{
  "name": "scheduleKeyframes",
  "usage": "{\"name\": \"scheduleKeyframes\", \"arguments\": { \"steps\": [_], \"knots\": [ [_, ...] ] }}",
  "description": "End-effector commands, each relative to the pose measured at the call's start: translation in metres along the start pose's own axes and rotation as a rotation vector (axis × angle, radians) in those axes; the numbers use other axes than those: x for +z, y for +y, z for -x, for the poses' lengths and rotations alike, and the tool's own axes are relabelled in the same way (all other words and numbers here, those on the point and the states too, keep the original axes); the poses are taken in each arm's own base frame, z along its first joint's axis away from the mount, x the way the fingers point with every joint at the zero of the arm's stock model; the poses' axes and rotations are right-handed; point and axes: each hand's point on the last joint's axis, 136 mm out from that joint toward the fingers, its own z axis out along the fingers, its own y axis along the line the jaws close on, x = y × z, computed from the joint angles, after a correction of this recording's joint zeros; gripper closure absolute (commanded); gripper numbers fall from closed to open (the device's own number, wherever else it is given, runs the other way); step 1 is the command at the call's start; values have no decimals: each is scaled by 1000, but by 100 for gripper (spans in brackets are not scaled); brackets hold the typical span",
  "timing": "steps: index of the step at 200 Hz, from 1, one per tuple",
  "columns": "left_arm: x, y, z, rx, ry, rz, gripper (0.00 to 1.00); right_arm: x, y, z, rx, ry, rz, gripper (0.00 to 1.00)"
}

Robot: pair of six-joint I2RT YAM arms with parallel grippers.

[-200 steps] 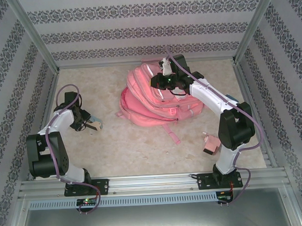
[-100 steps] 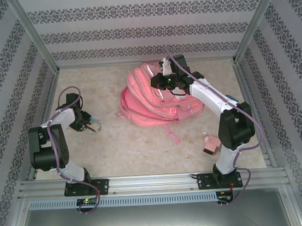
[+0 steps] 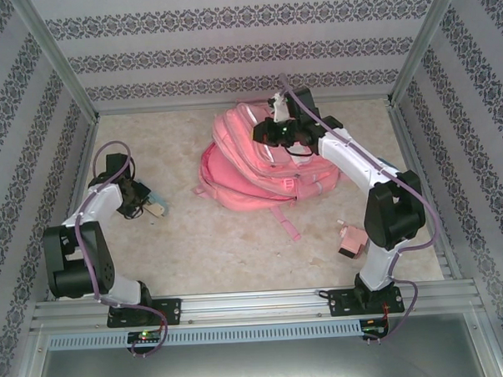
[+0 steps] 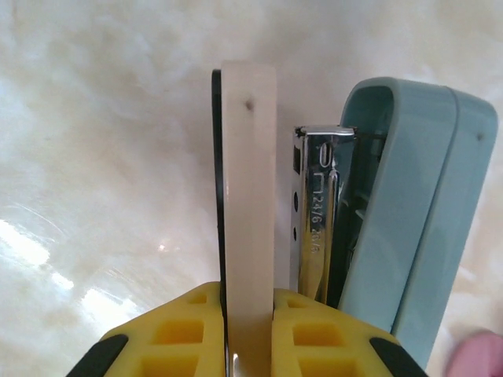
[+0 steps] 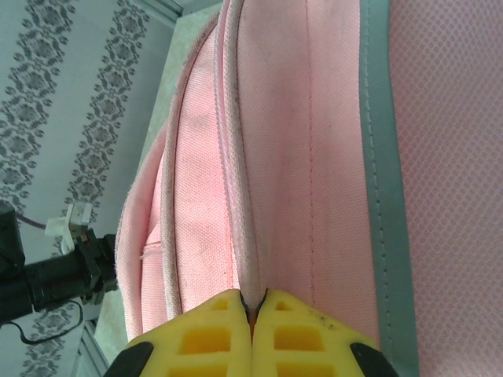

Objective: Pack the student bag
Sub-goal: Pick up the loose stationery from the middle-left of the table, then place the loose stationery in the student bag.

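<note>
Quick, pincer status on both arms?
Left pincer: closed on the stapler, by its pale base plate, it seems.
Right pincer: closed on a seam of the student bag.

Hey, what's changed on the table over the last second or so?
The right pincer, shut on a seam of the bag, crept slightly toward the back wall. The left pincer stayed by the stapler, shut on a pale strip, though that arm's elbow swayed a little. The bag and the pink item near the right arm's base stayed put.
</note>
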Motion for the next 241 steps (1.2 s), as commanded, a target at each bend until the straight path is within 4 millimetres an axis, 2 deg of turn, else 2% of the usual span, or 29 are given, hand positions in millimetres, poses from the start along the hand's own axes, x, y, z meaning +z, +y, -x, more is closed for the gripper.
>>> {"name": "scheduleKeyframes", "arguments": {
  "steps": [1,35,73,97,125,152,178,207,223,241],
  "knots": [
    [-22,-41,-11,63,16,-132,95,-33,36,33,-16,-88,103,100],
    [-41,-103,-37,179,29,-262,95,-55,43,51,26,-129,157,100],
    [-53,-178,-72,275,64,-396,95,-74,54,58,26,-152,188,100],
    [-53,-223,-98,323,97,-457,95,-80,58,61,37,-164,201,100],
    [-37,-267,-138,357,174,-513,95,-85,62,65,50,-183,224,100],
    [-16,-292,-165,385,214,-502,95,-87,64,66,55,-187,233,100],
    [9,-307,-189,390,258,-478,95,-89,64,65,55,-189,232,100],
    [23,-324,-218,405,303,-475,95,-88,62,62,60,-184,227,100],
    [28,-328,-229,424,308,-447,93,-87,60,60,63,-181,225,100],
    [34,-323,-234,431,315,-411,84,-87,58,58,64,-181,219,100]
  ]
}}
